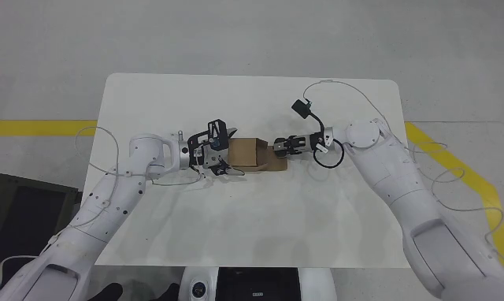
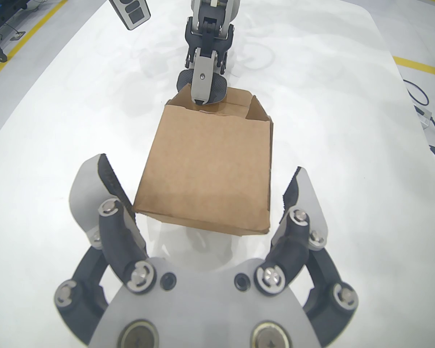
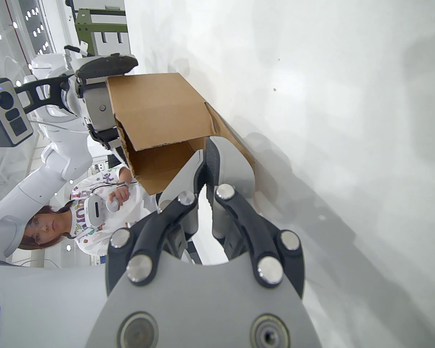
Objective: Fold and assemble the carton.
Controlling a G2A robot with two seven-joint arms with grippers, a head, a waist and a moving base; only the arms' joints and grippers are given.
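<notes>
Two tools meet the brown carton (image 1: 246,152), which lies on its side at the centre of the white desk (image 1: 252,222) in the top view. Left tool (image 2: 202,179): fingers apart, flanking the carton's left end. Right tool (image 3: 206,162): fingers together at the open right end; cardboard between them cannot be confirmed.

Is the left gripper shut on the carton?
No: the left gripper is open, its fingers spread either side of the carton.
</notes>
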